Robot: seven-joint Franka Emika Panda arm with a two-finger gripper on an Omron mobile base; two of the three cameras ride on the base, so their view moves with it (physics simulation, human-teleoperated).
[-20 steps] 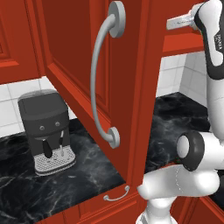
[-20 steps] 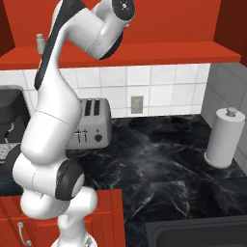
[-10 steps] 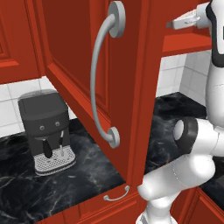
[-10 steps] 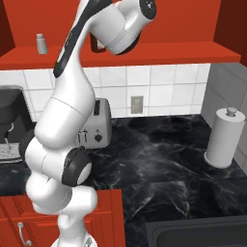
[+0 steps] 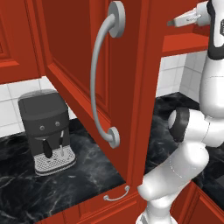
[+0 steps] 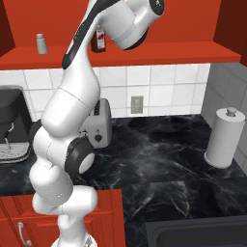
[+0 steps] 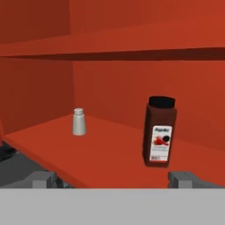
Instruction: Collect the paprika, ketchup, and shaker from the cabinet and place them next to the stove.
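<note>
We hold the tool (image 7: 113, 179) wide open and empty (nothing gripped) facing the cabinet (image 7: 105, 158) shelf, lined up for the paprika (image 7: 160, 132), shaker (image 7: 79, 121) farther back

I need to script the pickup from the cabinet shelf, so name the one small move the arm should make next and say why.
Probably ease the pincer forward and a little right toward the paprika jar. In the hand view the jaws stand open and empty, short of the shelf; the jar stands upright, nearest and just right of centre, while the shaker sits farther back to the left.
</note>
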